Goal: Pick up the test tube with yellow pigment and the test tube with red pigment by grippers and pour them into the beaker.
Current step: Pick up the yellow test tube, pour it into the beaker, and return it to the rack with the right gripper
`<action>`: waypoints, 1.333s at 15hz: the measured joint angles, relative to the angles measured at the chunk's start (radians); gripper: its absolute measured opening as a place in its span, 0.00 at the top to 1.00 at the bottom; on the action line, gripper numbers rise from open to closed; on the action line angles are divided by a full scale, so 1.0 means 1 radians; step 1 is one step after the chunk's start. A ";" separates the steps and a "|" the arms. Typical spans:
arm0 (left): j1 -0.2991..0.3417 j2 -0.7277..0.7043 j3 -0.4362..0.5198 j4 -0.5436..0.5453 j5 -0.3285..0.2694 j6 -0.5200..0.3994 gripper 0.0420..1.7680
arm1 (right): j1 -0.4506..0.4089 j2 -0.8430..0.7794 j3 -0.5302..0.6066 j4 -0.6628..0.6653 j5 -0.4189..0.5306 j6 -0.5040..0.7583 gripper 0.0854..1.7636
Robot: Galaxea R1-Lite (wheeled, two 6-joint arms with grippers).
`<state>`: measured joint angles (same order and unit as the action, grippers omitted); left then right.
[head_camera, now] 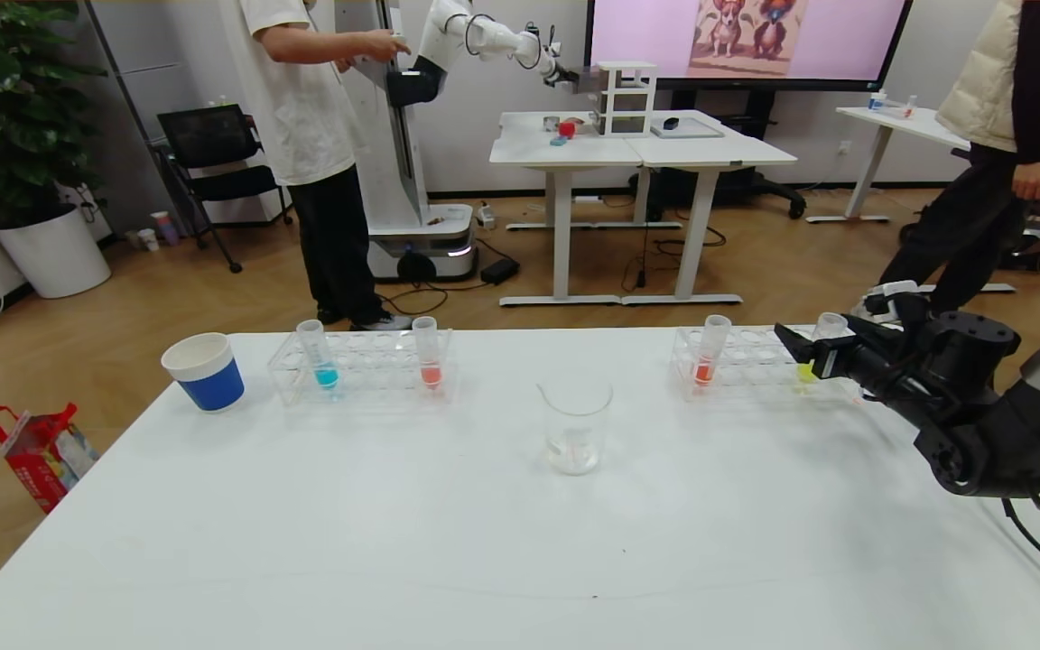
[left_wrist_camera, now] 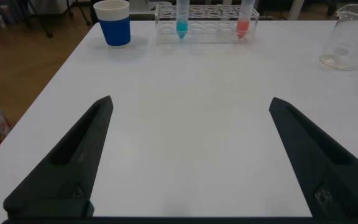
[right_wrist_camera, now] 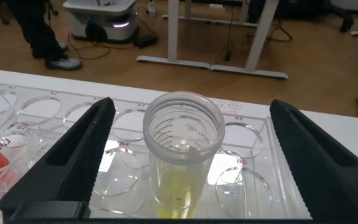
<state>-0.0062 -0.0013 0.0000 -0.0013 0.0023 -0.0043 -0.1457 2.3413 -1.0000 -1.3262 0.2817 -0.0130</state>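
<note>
While racked: red tube [head_camera: 711,348] beside yellow tube [head_camera: 820,347].

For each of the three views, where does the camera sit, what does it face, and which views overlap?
Head: high, looking down the table at the beaker; right pincer shows.
Left wrist: low above the table, facing the blue tube; open left pincer shows.
Right wrist: close on the yellow tube between open fingers.
Shared: head and left wrist both show the paper cup.

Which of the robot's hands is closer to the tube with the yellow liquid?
The right hand: its open fingers sit either side of the yellow tube in its rack. The left hand hovers over bare table, far off.
</note>
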 joint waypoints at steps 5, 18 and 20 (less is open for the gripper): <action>0.000 0.000 0.000 0.000 0.000 0.000 0.01 | 0.007 0.005 0.001 -0.048 0.005 0.012 0.76; 0.000 0.000 0.000 0.000 0.001 0.000 0.01 | 0.001 -0.135 -0.027 0.055 -0.004 0.011 0.74; 0.000 0.000 0.000 0.000 0.000 0.000 0.01 | 0.002 -0.179 -0.049 0.099 -0.002 0.010 0.74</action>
<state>-0.0062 -0.0013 0.0000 -0.0013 0.0028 -0.0038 -0.1438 2.1619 -1.0491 -1.2277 0.2798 -0.0028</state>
